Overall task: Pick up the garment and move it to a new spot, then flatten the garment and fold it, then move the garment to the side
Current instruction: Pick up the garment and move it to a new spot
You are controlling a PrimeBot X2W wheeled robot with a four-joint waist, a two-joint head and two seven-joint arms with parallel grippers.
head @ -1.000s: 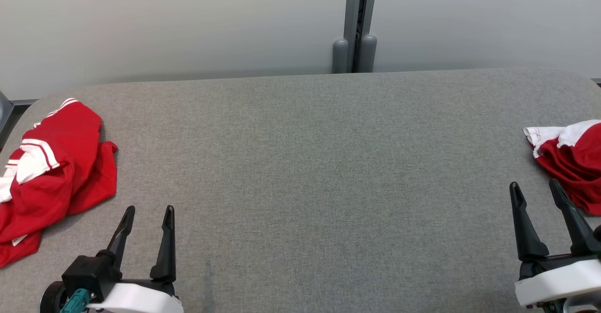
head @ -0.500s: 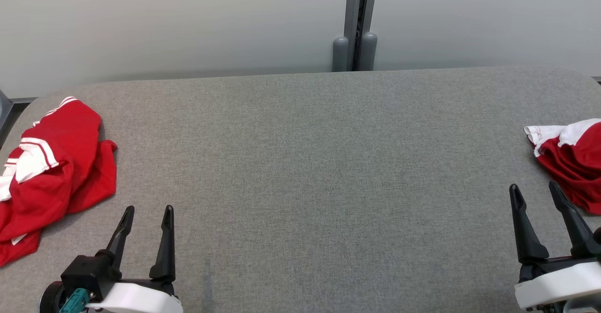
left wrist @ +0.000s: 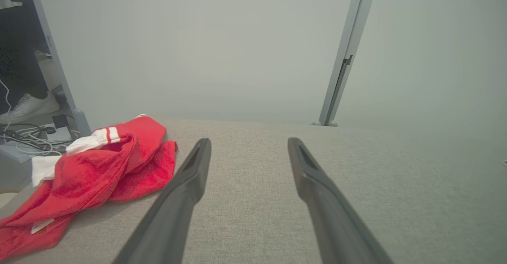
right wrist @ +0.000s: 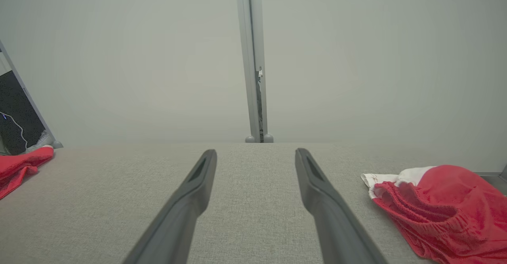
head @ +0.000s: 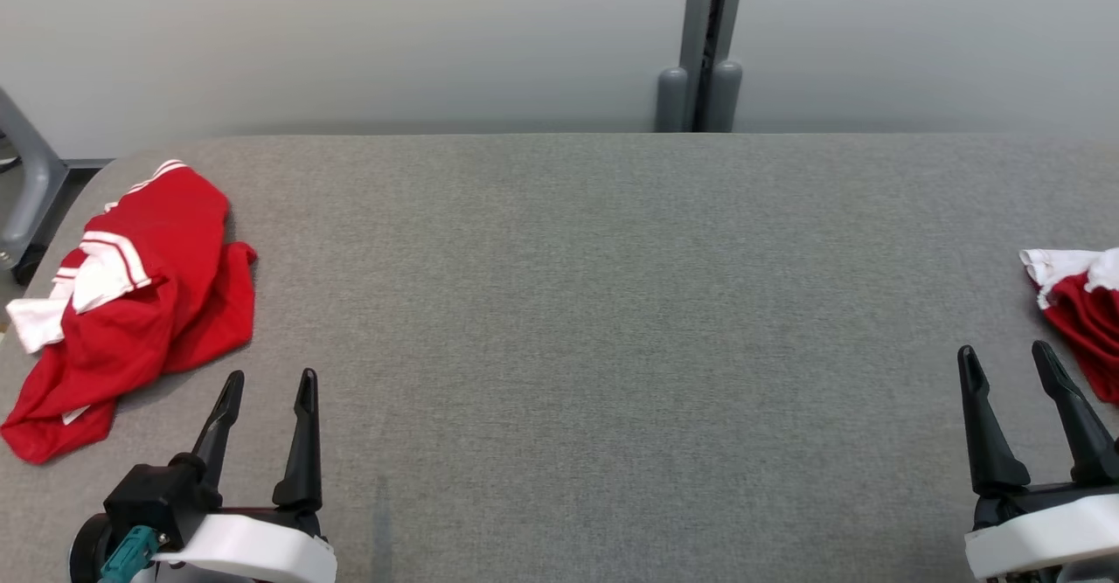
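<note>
I am holding both pairs of jaws spread as wide as they go, with nothing between them. The left gripper (head: 270,377) is hovering over the near edge of the table (head: 594,303) toward its left end, the right gripper (head: 1004,350) over the near edge toward its right end, fingers pointing at the far edge. I am holding them well apart, I judge, so the middle of the table is lying bare as the new spot for flattening and folding.

Just beyond the left gripper, at the table's left end, the left garment (head: 140,294) is lying in a crumpled red heap with white striped trim showing. At the table's right end, just outside the right gripper, the right garment (head: 1080,329) is bunching up, red with a gathered band and a white piece at its inner side, and is running out of the head view. Neither is being touched. I cannot tell which of the two I am meant to take. Each is lying near one arm, so either could be reached with a short move.

Past the table's far edge a grey post (head: 704,41) is standing against the pale wall (head: 350,32). Off the table's left end, in the left wrist view, cables (left wrist: 23,141) and a white shoe (left wrist: 27,105) are showing below table level.
</note>
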